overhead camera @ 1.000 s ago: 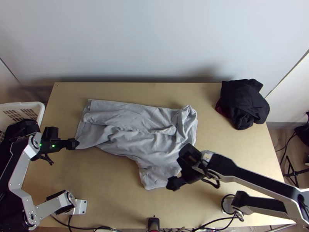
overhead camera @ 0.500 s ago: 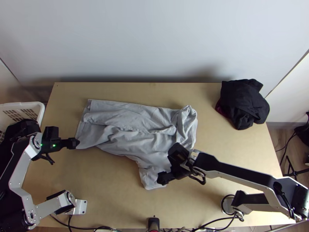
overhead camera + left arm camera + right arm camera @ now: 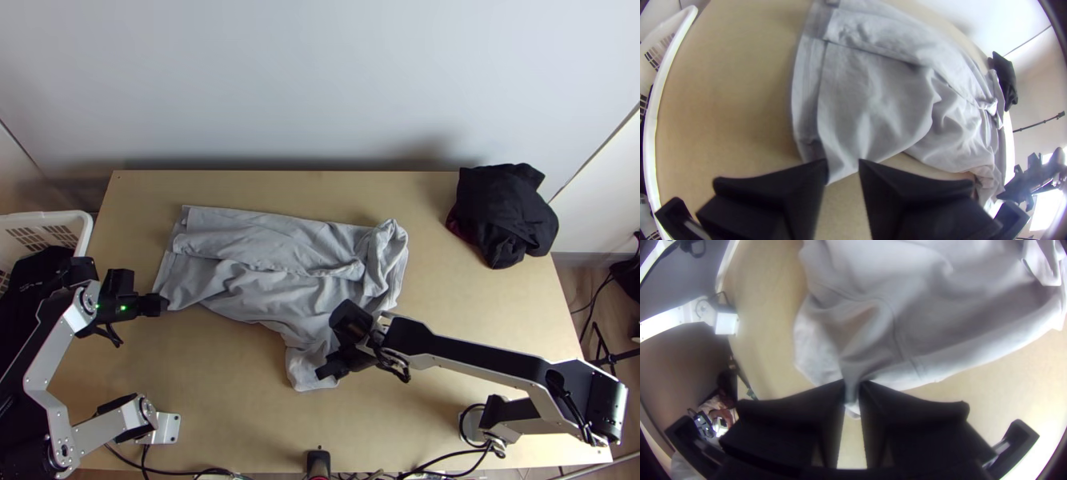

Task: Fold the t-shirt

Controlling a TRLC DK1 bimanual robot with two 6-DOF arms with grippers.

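The grey t-shirt (image 3: 272, 264) lies wrinkled across the table, its far side folded over, its near-right part narrowing toward the front. My left gripper (image 3: 163, 304) is over its near-left corner. In the left wrist view, the open left gripper (image 3: 843, 166) has that corner of the t-shirt (image 3: 871, 98) between its separated fingertips. My right gripper (image 3: 323, 373) is at the front part of the shirt. The right wrist view has the right gripper (image 3: 852, 389) shut on a bunched edge of the t-shirt (image 3: 933, 320).
A dark bundle of cloth (image 3: 504, 212) lies at the table's far right corner. The white basket (image 3: 80, 228), with dark cloth in it, stands beside the table's left edge. Bare wood of the table (image 3: 232, 384) lies in front of the shirt.
My right gripper has moved left onto the shirt's front part and taken hold of it. My left gripper has shifted slightly right and toward the near edge over the corner.
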